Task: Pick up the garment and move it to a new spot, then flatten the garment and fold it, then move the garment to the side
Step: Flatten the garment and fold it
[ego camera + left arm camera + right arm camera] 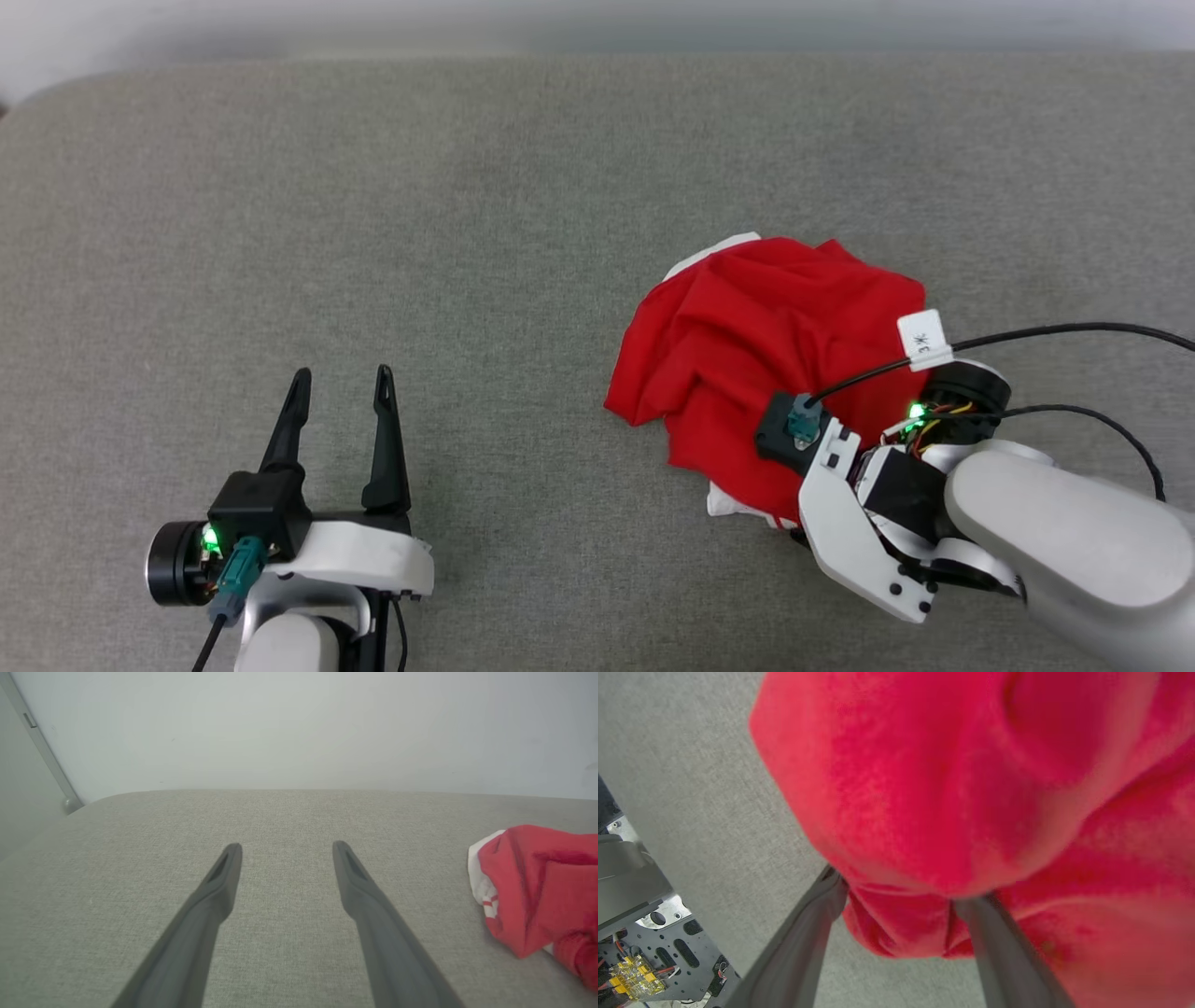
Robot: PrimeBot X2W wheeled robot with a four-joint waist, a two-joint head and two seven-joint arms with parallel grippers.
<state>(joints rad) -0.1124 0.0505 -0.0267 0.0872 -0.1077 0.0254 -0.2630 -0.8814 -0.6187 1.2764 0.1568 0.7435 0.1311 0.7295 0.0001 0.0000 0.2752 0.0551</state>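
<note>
Head view. Garment point(766, 355): lies crumpled in a red heap right of centre on grey fabric surface point(467, 233), with white patches at far-left and near edges. Left gripper point(342, 373): sits near left, fingers spread wide with nothing between them, well apart from garment. Right forearm point(1064, 532): comes in from near right, wrist over near-right part of heap, fingers hidden under wrist and cloth. Black cable point(1027, 334) with white tag point(924, 338): crosses right side of heap.

Left wrist view. Shows both dark fingers point(219, 877) wide apart above bare surface, pale wall point(299, 728) beyond far edge. Garment: off to right, well clear of fingers, white sleeve with red-striped trim on side nearest them.

Right wrist view. Right gripper point(901, 889): stands wide, not pinched on anything. Tips: against red cloth, lost from sight under a bulging fold. Lower fold: bunched between fingers. Cannot tell whether cloth is lifted off surface. Bare surface to one side, with part of robot base point(649, 952) and its yellow connector point(630, 975) in corner.
</note>
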